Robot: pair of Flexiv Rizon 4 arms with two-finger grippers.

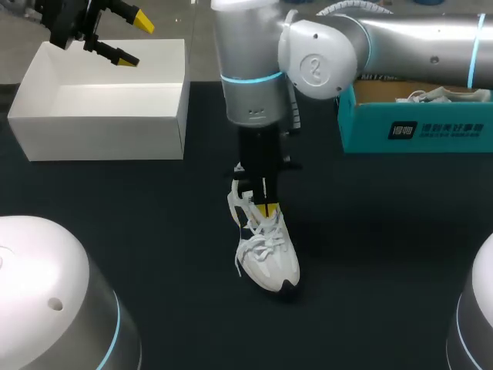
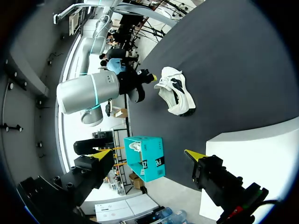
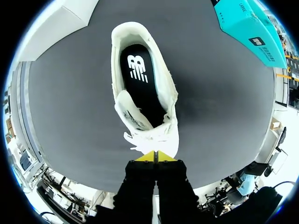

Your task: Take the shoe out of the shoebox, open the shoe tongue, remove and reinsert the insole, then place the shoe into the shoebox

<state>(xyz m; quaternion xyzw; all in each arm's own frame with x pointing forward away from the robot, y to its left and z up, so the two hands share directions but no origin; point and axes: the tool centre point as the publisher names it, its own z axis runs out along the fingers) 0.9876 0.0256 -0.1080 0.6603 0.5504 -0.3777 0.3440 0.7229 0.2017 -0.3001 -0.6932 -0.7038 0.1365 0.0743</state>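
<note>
l gripper (image 2: 148, 154) hangs w/ fingers wide apart, nothing btwn them. ahead, white shoe (image 2: 175, 91) sits on dark table (image 2: 224, 51), r arm (image 2: 86, 93) at one end of it. teal box (image 2: 154, 164) & white box (image 2: 261, 154) sit closer in.

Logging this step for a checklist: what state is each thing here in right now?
White box: open, empty.
Teal box: open, something white inside.
Shoe: upright, laces loose.
Insole: lying inside the shoe.
Left jaws: open, above the white box.
Right jaws: closed together at the shoe's laces; cannot tell if they pinch anything.
</note>
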